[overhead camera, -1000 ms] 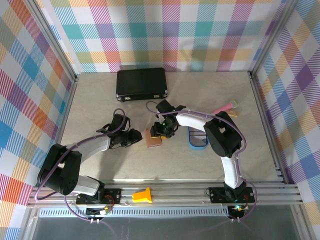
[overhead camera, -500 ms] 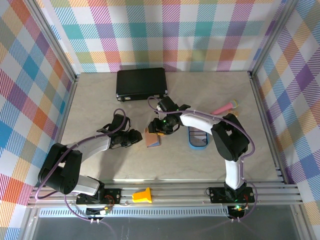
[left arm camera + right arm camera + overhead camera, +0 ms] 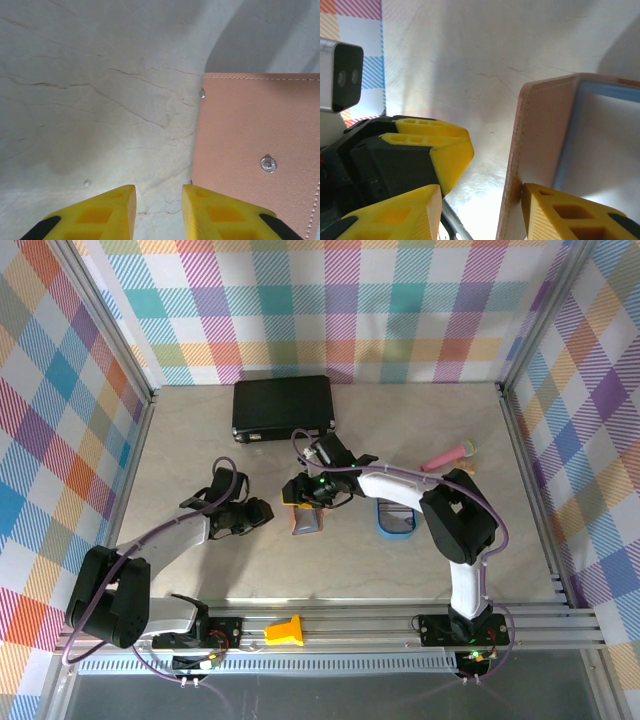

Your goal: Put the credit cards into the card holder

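I count two pincers over the worktop (image 3: 180, 440): the left pincer (image 3: 158, 205) and the right pincer (image 3: 482, 210), with two yellow fingers on each. One card holder (image 3: 307, 524) lies near the middle. There is one black case (image 3: 283, 407) by the far edge and one blue oval tray (image 3: 396, 533) right of centre. One pink stick-like object (image 3: 447, 454) lies toward the right edge, and one orange-yellow block (image 3: 286, 630) sits on the front rail (image 3: 380, 625)

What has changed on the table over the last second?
The right pincer slid left over the salmon-brown leather card holder, now straddling its raised flap. The left pincer drew back leftward, away from it. The card holder, flat black rectangular case and blue oval tray kept their places.
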`<state>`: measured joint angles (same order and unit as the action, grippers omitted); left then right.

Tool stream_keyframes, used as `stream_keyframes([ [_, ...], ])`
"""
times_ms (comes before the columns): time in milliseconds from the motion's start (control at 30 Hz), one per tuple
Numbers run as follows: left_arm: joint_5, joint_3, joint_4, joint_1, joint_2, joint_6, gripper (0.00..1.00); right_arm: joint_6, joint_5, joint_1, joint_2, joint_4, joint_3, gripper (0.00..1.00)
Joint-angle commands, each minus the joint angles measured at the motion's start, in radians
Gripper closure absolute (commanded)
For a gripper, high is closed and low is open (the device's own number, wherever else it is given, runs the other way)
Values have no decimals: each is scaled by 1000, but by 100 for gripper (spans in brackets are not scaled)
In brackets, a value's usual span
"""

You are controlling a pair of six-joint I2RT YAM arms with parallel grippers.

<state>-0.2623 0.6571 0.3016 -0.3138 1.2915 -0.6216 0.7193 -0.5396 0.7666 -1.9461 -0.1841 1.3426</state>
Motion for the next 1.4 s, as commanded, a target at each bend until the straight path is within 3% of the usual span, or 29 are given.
stream_keyframes([
  [0,12,-4,83,29,-40,16,69,37,-48,24,-41,57,23,54],
  [567,27,-32,156,99,-115,19,70,85,19,74,-185,81,93,48],
  [833,-115,-69,-8,103,-83,-8,71,84,22,84,-212,126,112,41],
  [1133,-139,-76,-138,104,63,-10,87,137,41,82,-214,141,107,43],
  [1367,-118,-85,-187,104,131,-13,90,145,22,78,-196,163,95,44],
])
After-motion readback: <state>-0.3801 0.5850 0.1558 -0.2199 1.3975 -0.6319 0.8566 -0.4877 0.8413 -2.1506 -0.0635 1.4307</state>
